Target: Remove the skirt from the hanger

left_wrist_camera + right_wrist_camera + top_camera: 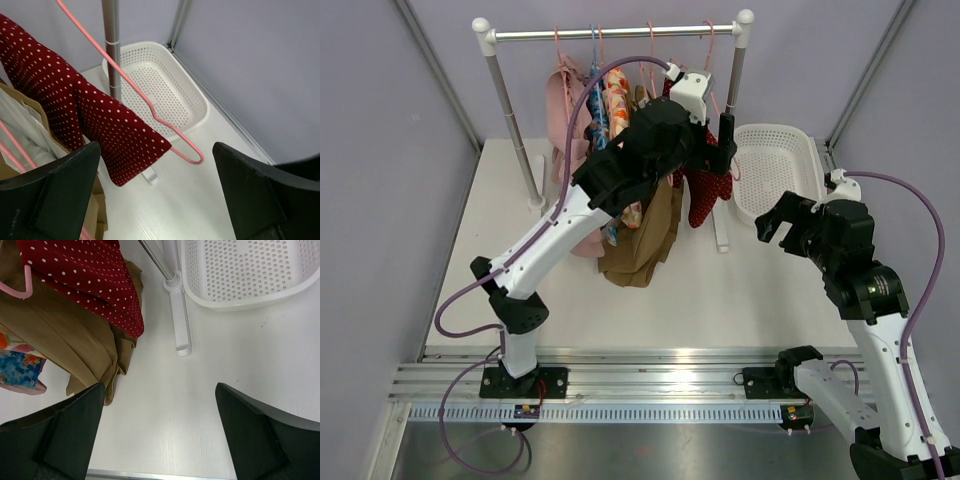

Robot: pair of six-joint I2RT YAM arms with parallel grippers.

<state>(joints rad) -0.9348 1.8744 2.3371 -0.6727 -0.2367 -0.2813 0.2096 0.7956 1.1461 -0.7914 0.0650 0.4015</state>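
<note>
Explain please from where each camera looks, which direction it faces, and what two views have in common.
Top external: above and behind the bases, looking down on the table and clothes rack; left arm and right arm show.
Left wrist: by the rack's right end, looking down at the red dotted skirt and white basket; open left gripper frames it.
Right wrist: over the table, looking down at skirt hem, brown garment, rack foot; open right gripper shows.
Shared: both wrist views show skirt, basket, rack post.

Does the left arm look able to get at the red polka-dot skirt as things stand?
Probably yes: the left gripper is open just in front of the red polka-dot skirt, and only the pink hanger end lies near its path.
</note>
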